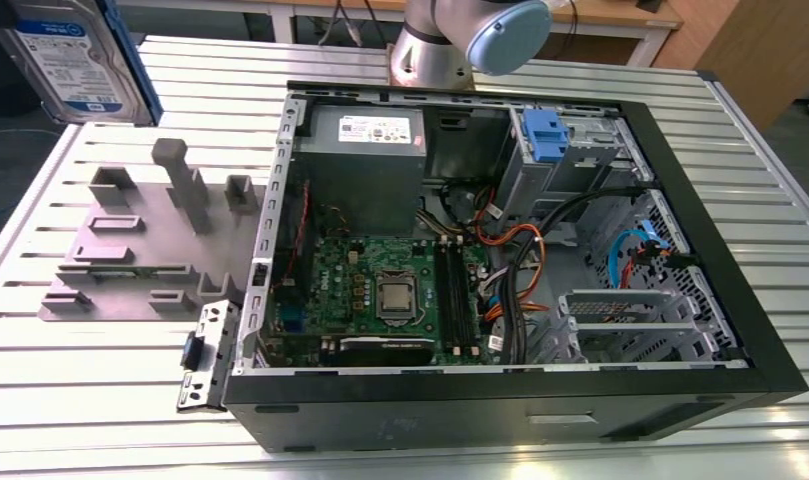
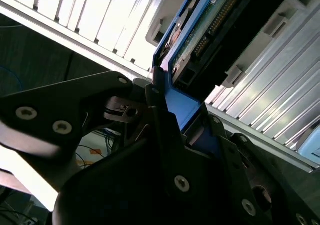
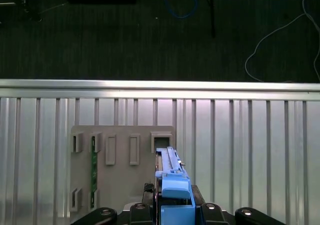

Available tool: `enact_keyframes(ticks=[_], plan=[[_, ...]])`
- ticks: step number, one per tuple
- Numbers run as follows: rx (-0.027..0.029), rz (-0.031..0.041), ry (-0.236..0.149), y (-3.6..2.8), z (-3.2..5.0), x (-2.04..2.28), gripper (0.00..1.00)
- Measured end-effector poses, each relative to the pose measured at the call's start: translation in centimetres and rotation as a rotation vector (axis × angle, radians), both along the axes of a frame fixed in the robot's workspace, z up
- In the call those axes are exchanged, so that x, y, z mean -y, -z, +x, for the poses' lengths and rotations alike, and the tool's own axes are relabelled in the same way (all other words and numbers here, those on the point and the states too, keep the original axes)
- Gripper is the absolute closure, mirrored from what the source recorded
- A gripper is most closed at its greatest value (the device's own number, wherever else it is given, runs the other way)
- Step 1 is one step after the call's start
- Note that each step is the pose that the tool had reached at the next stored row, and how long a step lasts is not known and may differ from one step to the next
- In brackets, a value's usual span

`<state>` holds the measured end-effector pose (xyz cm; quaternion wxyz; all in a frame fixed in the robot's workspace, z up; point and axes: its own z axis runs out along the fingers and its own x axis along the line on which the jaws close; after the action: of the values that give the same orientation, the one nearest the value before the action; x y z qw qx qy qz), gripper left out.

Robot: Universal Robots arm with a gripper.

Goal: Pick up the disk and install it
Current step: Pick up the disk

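A robot's gripper (image 2: 182, 114) clamps its fingers (image 2: 157, 92) on the blue plastic handle end of the disk (image 2: 200, 32), which hangs apart from the grey slotted holder (image 3: 120, 190) lying beyond its far end. The long axis runs straight out from between the fingers, with the handle end in the grip and the opposite end pointing away toward the holder and the table (image 1: 57, 420). In the exterior view the disk (image 1: 71, 55) turns its labelled face to the camera. Because the hold is on plastic at one end only, the drive's weight, well out from the fingers, could tilt or slip it. A skewed disk might then catch the open computer case (image 1: 511, 405) or its cables (image 1: 511, 245).
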<state>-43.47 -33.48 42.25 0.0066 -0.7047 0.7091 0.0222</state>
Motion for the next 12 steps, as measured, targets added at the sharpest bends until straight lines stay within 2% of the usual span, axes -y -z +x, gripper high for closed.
enact_keyframes(ticks=[6, 12], plan=[[0.0008, 0.0, 0.0, -1.34, -0.01, 0.0, 0.63], [0.0034, 0.0, 0.0, -3.55, -0.01, 0.0, 0.63]])
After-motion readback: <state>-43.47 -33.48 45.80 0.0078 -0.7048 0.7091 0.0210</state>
